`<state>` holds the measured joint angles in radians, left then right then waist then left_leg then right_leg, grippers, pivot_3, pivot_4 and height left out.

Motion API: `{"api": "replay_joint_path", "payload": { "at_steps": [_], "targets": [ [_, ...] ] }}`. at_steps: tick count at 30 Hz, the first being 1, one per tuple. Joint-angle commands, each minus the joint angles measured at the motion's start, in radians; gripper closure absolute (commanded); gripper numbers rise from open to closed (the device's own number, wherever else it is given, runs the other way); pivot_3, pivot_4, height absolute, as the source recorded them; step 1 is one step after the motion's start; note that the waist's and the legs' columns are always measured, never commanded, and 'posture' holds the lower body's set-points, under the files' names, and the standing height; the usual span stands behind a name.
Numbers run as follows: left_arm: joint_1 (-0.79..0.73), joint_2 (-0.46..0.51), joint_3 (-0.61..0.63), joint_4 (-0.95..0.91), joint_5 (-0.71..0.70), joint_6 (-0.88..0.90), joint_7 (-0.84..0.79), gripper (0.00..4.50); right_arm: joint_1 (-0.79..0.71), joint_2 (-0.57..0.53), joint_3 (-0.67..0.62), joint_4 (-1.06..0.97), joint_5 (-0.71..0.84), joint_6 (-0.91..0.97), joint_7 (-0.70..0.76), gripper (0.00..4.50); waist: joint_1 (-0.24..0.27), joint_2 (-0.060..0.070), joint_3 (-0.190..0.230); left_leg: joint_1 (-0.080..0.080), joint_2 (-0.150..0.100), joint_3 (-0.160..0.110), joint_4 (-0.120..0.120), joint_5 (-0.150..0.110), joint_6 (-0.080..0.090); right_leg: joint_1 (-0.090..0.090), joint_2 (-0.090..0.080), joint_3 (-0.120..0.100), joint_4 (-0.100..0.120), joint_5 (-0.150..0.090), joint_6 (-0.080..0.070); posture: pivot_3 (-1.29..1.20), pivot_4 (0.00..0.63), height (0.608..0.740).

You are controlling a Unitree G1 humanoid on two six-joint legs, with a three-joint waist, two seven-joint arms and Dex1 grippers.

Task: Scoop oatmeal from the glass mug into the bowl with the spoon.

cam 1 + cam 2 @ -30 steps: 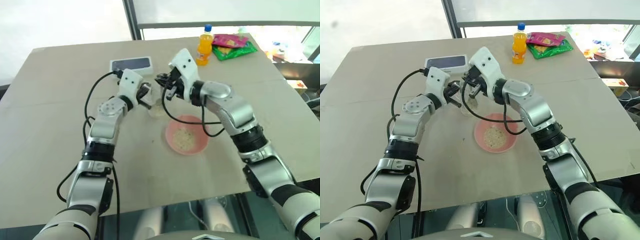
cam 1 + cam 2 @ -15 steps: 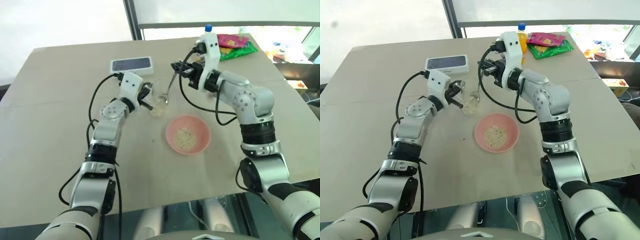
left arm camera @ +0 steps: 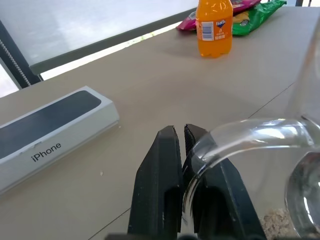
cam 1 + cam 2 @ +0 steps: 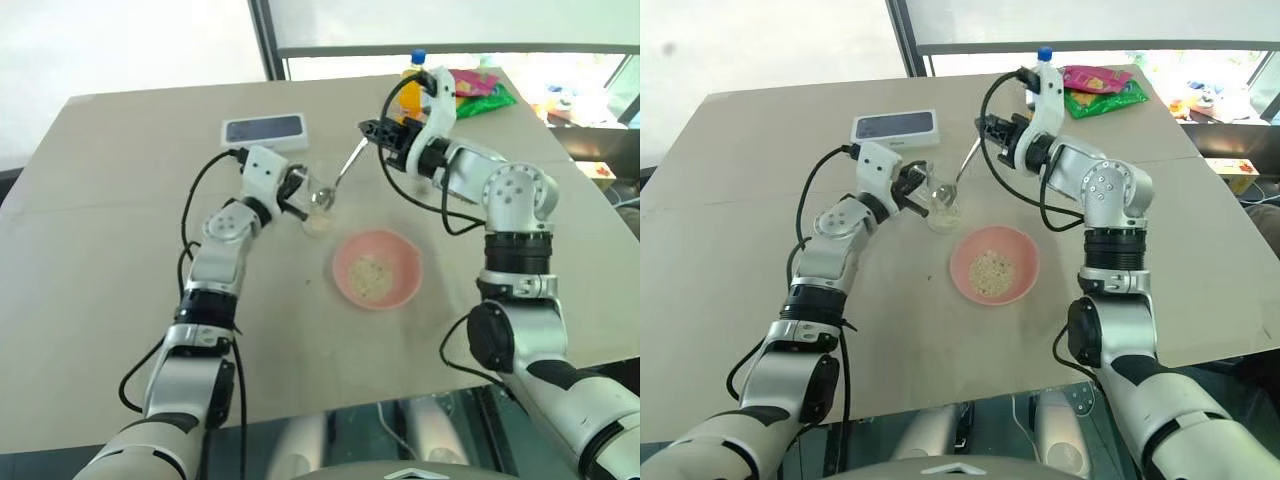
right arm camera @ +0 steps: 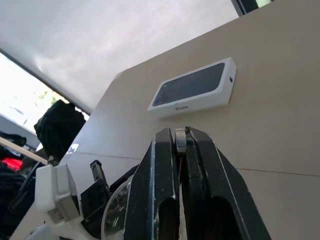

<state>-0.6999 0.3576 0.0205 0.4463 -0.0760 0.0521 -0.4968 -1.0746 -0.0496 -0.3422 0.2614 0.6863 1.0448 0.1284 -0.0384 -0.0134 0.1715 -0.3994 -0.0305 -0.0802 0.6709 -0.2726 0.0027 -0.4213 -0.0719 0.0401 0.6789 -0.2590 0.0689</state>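
Note:
The glass mug stands on the table with pale oatmeal at its bottom. My left gripper is shut on its curved glass handle. My right gripper is to the right of the mug and farther back, shut on the handle of the spoon. The spoon slants down to the left, and its oval end is at the mug's mouth. The pink bowl sits just in front and to the right of the mug, with a clump of oatmeal inside.
A white phone box lies behind the mug. An orange soda bottle and bright snack packets stand at the table's far right. The near table edge runs below the bowl.
My right arm has swung to the right and back, and its wrist has rolled. The spoon now slants down into the mug's mouth. The left gripper and the mug stayed put.

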Motion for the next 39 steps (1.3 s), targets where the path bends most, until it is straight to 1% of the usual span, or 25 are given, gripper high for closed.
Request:
{"api": "replay_joint_path", "payload": {
  "at_steps": [1, 5, 7, 10, 15, 19, 25, 28, 34, 39],
  "targets": [
    [0.038, -0.01, -0.011, 0.036, 0.007, -0.025, -0.009, 4.46, -0.037, -0.021, -0.11, 0.021, 0.053, 0.033, -0.094, 4.5, 0.0, 0.0, -0.001, 0.0, 0.0, 0.0, 0.0, 0.0, 0.0, 0.0, 0.0, 0.0, 0.0, 0.0, 0.0, 0.0, 0.15, 0.74],
    [0.045, -0.012, -0.013, 0.065, 0.017, -0.06, -0.009, 4.46, -0.059, -0.035, -0.171, 0.045, 0.102, 0.054, -0.153, 4.5, 0.0, 0.002, -0.003, 0.0, 0.0, 0.0, 0.0, 0.0, 0.0, 0.0, 0.0, 0.0, 0.0, 0.0, 0.0, 0.0, 0.15, 0.74],
    [0.045, -0.015, -0.011, 0.078, 0.016, -0.071, -0.008, 4.46, -0.093, -0.017, -0.261, 0.077, 0.182, 0.066, -0.235, 4.5, -0.001, 0.003, -0.004, 0.001, 0.0, 0.0, 0.0, 0.0, 0.0, 0.001, 0.0, 0.0, 0.0, 0.0, 0.0, 0.0, 0.15, 0.74],
    [0.042, -0.023, -0.008, 0.092, 0.008, -0.088, -0.011, 4.46, -0.098, -0.043, -0.25, 0.068, 0.191, 0.073, -0.242, 4.5, 0.0, 0.003, -0.005, 0.001, 0.0, 0.0, 0.0, 0.0, 0.0, 0.001, 0.0, 0.0, 0.0, 0.0, 0.0, 0.0, 0.15, 0.74],
    [0.039, -0.038, -0.004, 0.119, 0.002, -0.122, -0.011, 4.46, -0.095, -0.065, -0.305, 0.072, 0.262, 0.097, -0.311, 4.5, 0.001, 0.004, -0.006, 0.001, 0.0, 0.0, 0.0, -0.002, 0.003, 0.002, 0.0, 0.0, 0.0, 0.0, 0.0, 0.0, 0.15, 0.74],
    [0.038, -0.051, 0.008, 0.151, -0.006, -0.154, -0.017, 4.46, -0.088, -0.057, -0.346, 0.065, 0.332, 0.109, -0.381, 4.5, 0.002, 0.004, -0.006, 0.002, 0.0, 0.0, 0.0, -0.002, 0.004, 0.003, 0.0, 0.0, 0.0, 0.0, 0.0, 0.0, 0.15, 0.74],
    [0.055, -0.064, 0.02, 0.169, -0.043, -0.183, -0.061, 4.46, -0.068, -0.032, -0.372, 0.047, 0.424, 0.097, -0.465, 4.5, 0.0, 0.005, -0.006, 0.002, 0.0, 0.0, 0.0, -0.002, 0.004, 0.004, 0.0, -0.001, 0.0, 0.0, 0.0, 0.0, 0.15, 0.74],
    [0.066, -0.068, 0.02, 0.174, -0.053, -0.19, -0.08, 4.46, -0.063, -0.031, -0.372, 0.038, 0.467, 0.099, -0.483, 4.5, 0.001, 0.005, -0.007, 0.002, 0.0, 0.0, 0.0, -0.002, 0.005, 0.004, 0.0, -0.001, -0.001, 0.0, 0.0, 0.0, 0.15, 0.74],
    [0.077, -0.063, 0.025, 0.202, -0.058, -0.199, -0.082, 4.46, -0.036, -0.065, -0.366, 0.014, 0.572, 0.145, -0.503, 4.5, 0.002, 0.005, -0.007, 0.002, 0.0, -0.001, 0.0, -0.002, 0.005, 0.005, 0.0, -0.001, -0.001, 0.0, 0.0, 0.0, 0.15, 0.74],
    [0.089, -0.052, 0.028, 0.221, -0.053, -0.207, -0.079, 4.46, 0.008, -0.102, -0.359, -0.022, 0.711, 0.211, -0.548, 4.5, -0.001, 0.005, -0.007, 0.003, 0.0, -0.001, 0.0, -0.003, 0.005, 0.005, 0.0, -0.001, -0.001, 0.0, 0.0, 0.0, 0.15, 0.74]
  ]
}}
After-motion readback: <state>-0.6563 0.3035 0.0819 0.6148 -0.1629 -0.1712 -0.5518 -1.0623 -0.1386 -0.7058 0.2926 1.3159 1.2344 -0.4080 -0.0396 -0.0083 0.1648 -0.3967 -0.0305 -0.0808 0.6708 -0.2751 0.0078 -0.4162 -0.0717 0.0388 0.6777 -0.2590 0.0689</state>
